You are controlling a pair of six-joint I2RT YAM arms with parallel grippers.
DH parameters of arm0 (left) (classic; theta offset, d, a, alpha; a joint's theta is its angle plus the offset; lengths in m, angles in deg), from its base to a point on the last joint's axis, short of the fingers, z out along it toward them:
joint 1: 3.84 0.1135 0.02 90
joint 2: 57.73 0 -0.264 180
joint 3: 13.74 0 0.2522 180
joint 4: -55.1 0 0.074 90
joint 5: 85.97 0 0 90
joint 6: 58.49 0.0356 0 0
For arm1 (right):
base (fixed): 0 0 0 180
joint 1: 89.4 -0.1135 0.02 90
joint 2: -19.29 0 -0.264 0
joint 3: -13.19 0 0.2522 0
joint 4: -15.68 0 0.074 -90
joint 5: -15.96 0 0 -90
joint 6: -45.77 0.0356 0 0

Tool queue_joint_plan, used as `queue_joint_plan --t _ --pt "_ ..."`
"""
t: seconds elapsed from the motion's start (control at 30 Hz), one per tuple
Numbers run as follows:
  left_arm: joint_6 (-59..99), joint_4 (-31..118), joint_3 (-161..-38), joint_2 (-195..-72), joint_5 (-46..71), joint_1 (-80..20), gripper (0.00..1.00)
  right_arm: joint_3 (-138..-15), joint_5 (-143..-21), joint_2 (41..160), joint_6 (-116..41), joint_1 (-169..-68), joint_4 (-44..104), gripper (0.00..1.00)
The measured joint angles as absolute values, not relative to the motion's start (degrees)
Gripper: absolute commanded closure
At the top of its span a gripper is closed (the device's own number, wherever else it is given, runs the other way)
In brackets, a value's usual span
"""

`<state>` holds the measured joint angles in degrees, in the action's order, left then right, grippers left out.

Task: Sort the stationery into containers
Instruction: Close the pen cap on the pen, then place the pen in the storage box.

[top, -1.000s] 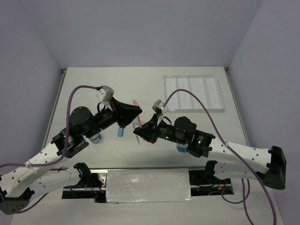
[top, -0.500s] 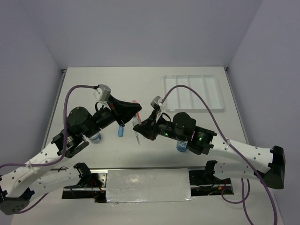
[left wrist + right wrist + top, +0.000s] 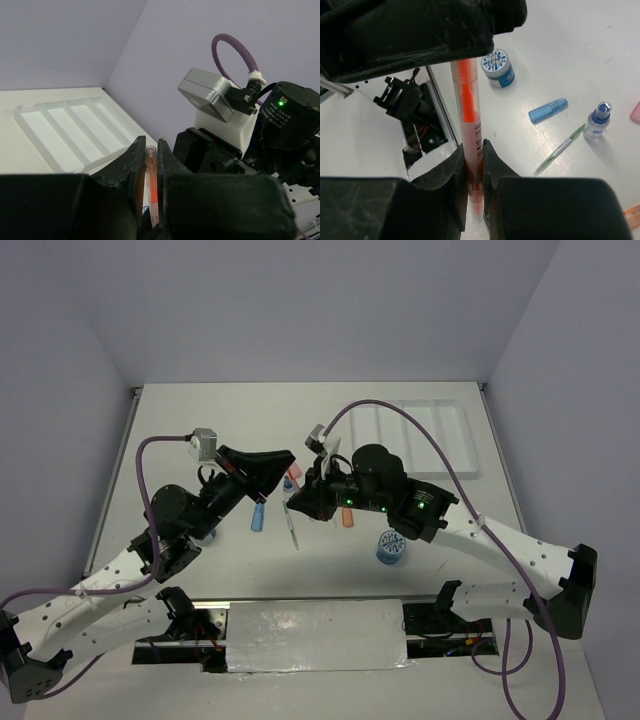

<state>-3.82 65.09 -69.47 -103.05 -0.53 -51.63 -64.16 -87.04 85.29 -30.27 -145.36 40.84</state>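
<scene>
tightening left end effector [image 3: 149, 150] on orange pen [image 3: 467, 105], seemingly raised

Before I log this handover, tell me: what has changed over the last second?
The left pincer closed on the orange pen that the right pincer holds. The right arm swung toward the far side, exposing a blue roll and an orange capsule. The blue capsule, whitish pen and tray stayed put.
</scene>
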Motion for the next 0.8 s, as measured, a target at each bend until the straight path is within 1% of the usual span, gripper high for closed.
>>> queue_joint_plan --t 0.33,0.43,0.53,0.57,0.6,0.63,0.67,0.7,0.8 --pt "-4.9 71.1 -66.6 -103.2 -8.5 -55.6 1.00 -69.7 -90.9 88.2 -31.0 -143.8 48.1 1.00" --pt "-4.9 66.3 -68.5 -102.5 -11.4 -56.6 1.00 -68.7 -91.7 88.2 -31.1 -143.7 46.9 1.00" --pt "-4.3 56.3 -73.0 -102.6 -13.0 -57.6 1.00 -61.6 -92.0 85.8 -30.3 -143.6 38.5 1.00" --pt "-4.0 52.8 -74.7 -102.8 -13.5 -58.0 0.90 -58.9 -92.1 84.8 -29.9 -143.5 35.3 1.00" --pt "-3.5 48.8 -76.8 -103.7 -13.9 -58.5 0.54 -56.1 -92.2 83.7 -29.5 -143.5 32.5 1.00" --pt "-2.9 45.7 -78.6 -104.7 -14.3 -58.9 0.35 -54.8 -92.2 83.2 -29.2 -143.5 31.2 1.00" --pt "-2.7 41.8 -80.8 -105.6 -14.5 -59.3 0.03 -52.4 -91.4 82.2 -28.5 -143.3 28.1 1.00" --pt "-2.2 38.6 -82.5 -106.4 -14.8 -59.7 0.01 -51.3 -90.8 81.8 -28.0 -142.7 26.2 1.00" --pt "-1.9 30.8 -88.1 -108.3 -17.1 -60.4 0.01 -49.6 -88.5 81.4 -27.0 -141.1 21.3 1.00"
